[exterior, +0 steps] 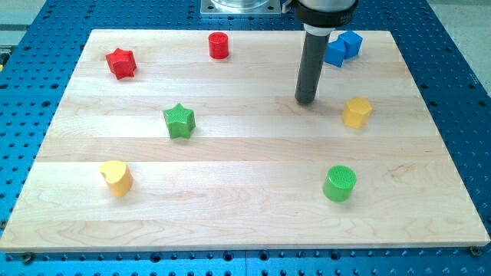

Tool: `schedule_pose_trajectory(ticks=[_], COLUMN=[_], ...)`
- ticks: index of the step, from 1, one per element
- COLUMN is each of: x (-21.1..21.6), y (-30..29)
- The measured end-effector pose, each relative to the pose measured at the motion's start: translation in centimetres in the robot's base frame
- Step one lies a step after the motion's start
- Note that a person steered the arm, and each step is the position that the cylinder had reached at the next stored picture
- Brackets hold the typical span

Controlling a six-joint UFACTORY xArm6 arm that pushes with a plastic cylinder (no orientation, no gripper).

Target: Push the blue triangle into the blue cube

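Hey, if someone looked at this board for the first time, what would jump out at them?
The dark rod near the view's top right, my tip resting on the board. Just to its upper right the blue triangle and blue cube sit touching. The yellow block lies right of the tip, with red, green and yellow pieces scattered elsewhere.

Bright, even light; sharp focus; faint, soft shadows.

blue triangle [334,52] touching blue cube [351,43], view's top right, partly hidden
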State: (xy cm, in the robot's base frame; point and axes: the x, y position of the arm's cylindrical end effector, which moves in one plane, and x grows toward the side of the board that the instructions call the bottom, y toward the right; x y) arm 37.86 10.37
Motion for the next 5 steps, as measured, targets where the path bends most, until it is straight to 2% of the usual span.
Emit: schedule_pose_trajectory(ticks=[1, 3, 4, 5], x=[0.2, 3.9, 9.1, 9.7], y=[0.0, -0.5, -2.4, -10.8])
